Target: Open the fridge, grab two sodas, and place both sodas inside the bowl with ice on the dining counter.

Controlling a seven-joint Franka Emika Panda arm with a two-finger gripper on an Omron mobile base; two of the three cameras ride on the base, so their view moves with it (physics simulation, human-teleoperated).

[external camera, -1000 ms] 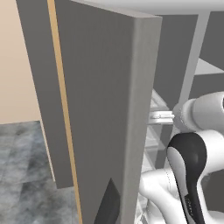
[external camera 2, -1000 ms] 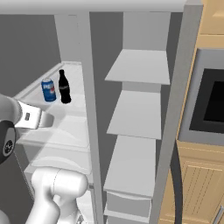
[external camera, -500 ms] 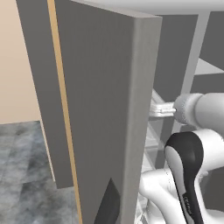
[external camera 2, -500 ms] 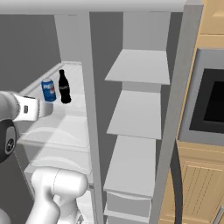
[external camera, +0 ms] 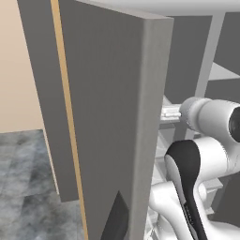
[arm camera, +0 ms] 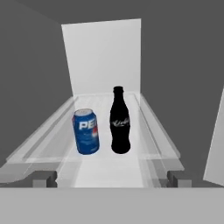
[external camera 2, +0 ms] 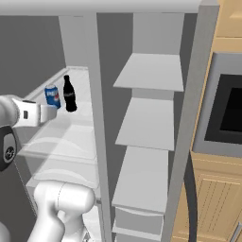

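Note:
The fridge [external camera 2: 150,75] stands open, its grey door [external camera: 108,117] swung out to the left. One soda, a blue can [arm camera: 86,131] with a red and white label, stands upright on a white shelf in the left compartment [external camera 2: 52,96]. My gripper [arm camera: 111,179] is open and level with that shelf, a short way in front of the can, with nothing between its fingers. It reaches in from the left [external camera 2: 49,112] and pokes out past the door's edge [external camera: 169,113]. The bowl and the dining counter are out of view.
A black cola bottle [arm camera: 120,127] stands upright just right of the can, with a small gap between them. White shelves [external camera 2: 146,125] fill the right compartment. Light wood cabinets with a dark built-in oven [external camera 2: 227,113] flank the fridge on the right.
My hand has risen a little and edged further in toward the shelf. The can and the bottle have not moved, and the jaws stay open.

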